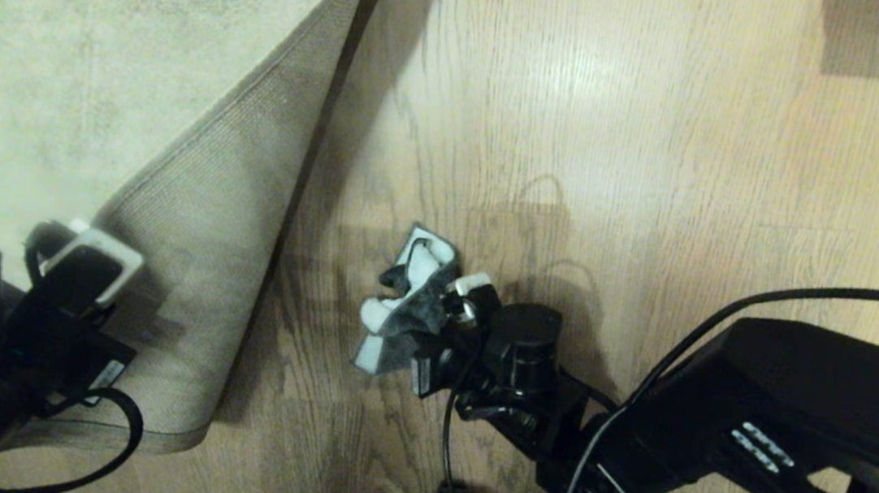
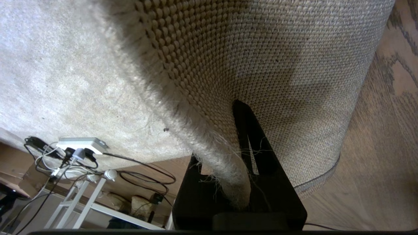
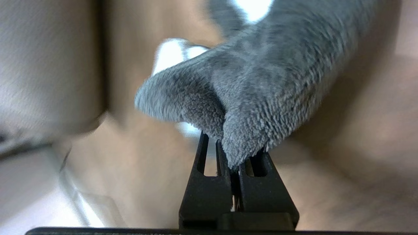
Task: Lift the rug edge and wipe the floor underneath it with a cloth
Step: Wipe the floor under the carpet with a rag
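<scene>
From the head camera I see my left gripper clamped on the pale beige rug edge, folded back to show its tan woven backing, beside bare light-brown wood-plank floor. My right gripper pinches the small dark grey cloth on those planks, just right of the fold.

Left wrist: black fingers grip the frayed border; beyond it are a white power strip and tangled cables.

Right wrist: jaws shut on fuzzy cloth.

White power strip with tangled cables.
</scene>
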You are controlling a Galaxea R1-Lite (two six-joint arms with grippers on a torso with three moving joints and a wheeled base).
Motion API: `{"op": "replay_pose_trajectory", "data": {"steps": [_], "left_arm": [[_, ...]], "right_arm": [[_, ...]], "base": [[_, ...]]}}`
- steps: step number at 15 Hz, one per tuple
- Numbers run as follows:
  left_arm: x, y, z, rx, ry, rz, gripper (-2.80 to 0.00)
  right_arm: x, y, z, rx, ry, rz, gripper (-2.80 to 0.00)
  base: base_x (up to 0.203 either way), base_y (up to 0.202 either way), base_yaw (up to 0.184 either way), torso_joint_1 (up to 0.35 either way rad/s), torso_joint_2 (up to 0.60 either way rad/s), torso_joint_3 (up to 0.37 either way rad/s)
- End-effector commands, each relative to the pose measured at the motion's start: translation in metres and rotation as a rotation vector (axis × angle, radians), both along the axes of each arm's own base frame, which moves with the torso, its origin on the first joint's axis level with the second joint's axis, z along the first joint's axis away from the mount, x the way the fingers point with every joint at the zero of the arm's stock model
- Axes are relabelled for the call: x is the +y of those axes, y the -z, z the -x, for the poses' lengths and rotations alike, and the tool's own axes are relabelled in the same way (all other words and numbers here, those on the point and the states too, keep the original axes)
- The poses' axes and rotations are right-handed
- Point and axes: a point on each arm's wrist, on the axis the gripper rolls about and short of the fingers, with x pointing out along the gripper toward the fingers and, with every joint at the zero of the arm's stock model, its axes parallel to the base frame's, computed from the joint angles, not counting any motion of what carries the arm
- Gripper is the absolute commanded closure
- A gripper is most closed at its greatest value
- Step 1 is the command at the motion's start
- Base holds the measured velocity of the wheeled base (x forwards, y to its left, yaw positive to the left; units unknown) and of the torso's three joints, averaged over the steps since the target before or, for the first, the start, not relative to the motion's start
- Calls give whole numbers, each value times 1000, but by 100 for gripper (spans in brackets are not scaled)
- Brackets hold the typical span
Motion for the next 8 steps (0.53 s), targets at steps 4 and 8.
{"op": "replay_pose_trajectory", "data": {"steps": [4, 8], "left_arm": [[0, 3, 1, 10, -3, -6, 0], [1, 6, 3, 20, -2, -8, 0]], "right_arm": [[17, 13, 8, 5, -41, 10, 0], [40, 5, -16, -75, 15, -73, 0]], "base": [[0, 0, 0, 0, 0, 0], [0, 0, 0, 0, 0, 0]]}}
